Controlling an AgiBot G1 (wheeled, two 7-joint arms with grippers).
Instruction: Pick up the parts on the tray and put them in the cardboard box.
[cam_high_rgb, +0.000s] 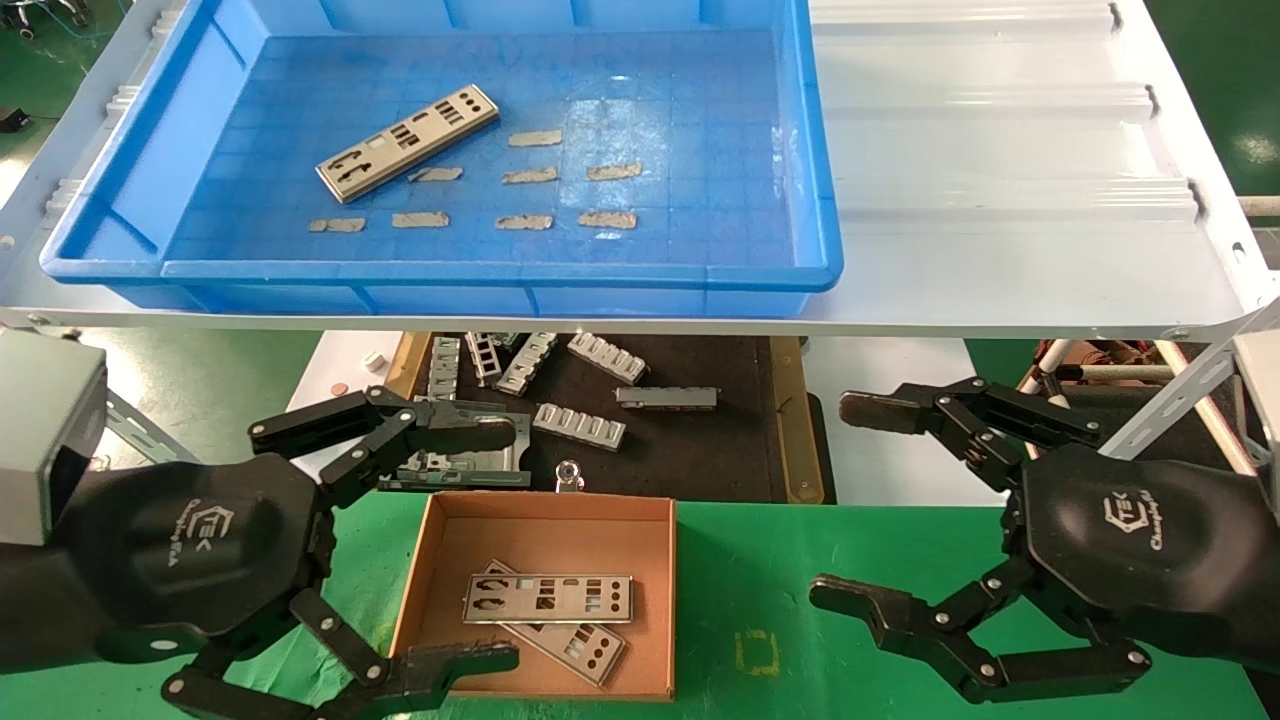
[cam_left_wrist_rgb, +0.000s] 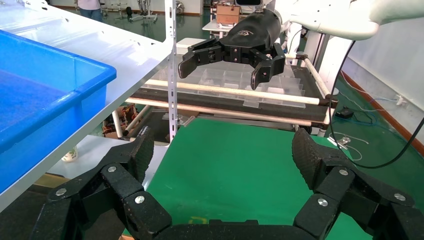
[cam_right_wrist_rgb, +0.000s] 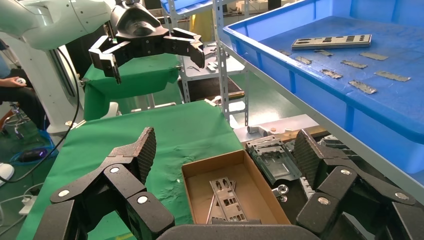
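Note:
One silver plate (cam_high_rgb: 408, 141) lies in the left part of the blue tray (cam_high_rgb: 820, 190) on the upper shelf; it also shows in the right wrist view (cam_right_wrist_rgb: 331, 41). The cardboard box (cam_high_rgb: 432, 560) sits on the green mat below, with two plates (cam_high_rgb: 548, 599) crossed inside it, also seen in the right wrist view (cam_right_wrist_rgb: 224, 196). My left gripper (cam_high_rgb: 505, 545) is open and empty, low at the box's left side. My right gripper (cam_high_rgb: 860, 505) is open and empty, to the right of the box over the mat.
Several beige tape patches (cam_high_rgb: 565, 175) lie on the tray floor. Ribbed grey brackets (cam_high_rgb: 580, 425) and a larger metal frame (cam_high_rgb: 460, 465) lie on a dark mat behind the box. The white corrugated shelf (cam_high_rgb: 1010, 170) overhangs that area.

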